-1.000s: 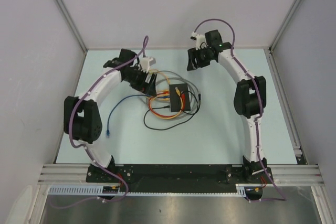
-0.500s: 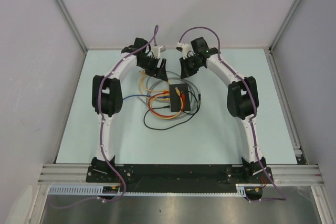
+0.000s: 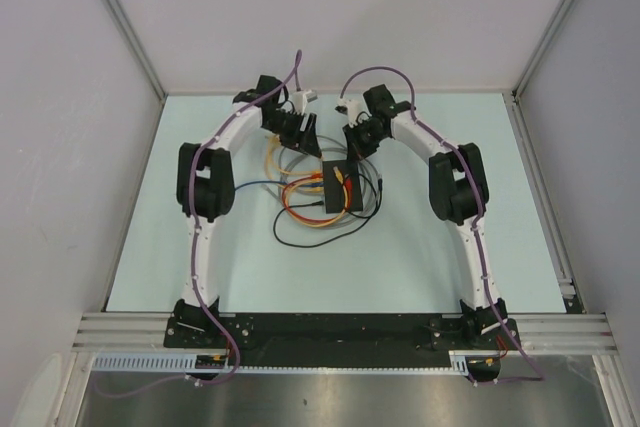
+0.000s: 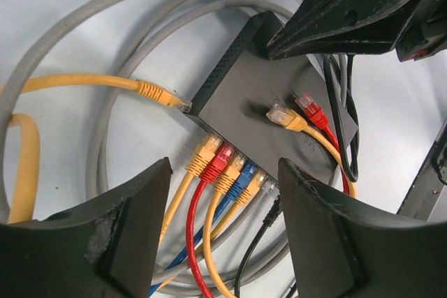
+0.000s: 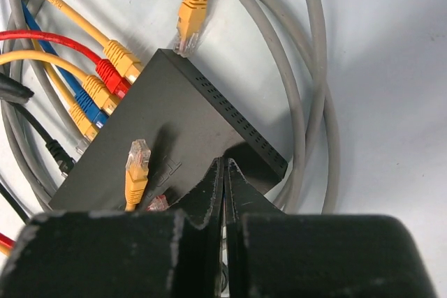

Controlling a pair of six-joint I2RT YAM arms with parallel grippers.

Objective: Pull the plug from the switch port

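Moved: right claw [image 5: 223,172] crept lower in frame, toward switch [image 5: 178,113].
Right claw: together, tips over switch.
Left claw [image 4: 223,172]: apart, above plugs [image 4: 222,155].

The overhead view faces down; both close wrist views share the switch [image 4: 260,97].

Left arm [image 3: 200,257], right arm [image 3: 478,257]: white curved links, black joint housings, purple cable [image 3: 298,62] along each. Fingers [image 4: 84,242] black, edges scuffed, perhaps worn.

switch [image 3: 340,185] amid cable loops [image 3: 303,219], left tool [image 3: 304,136] and right tool [image 3: 356,142] just behind
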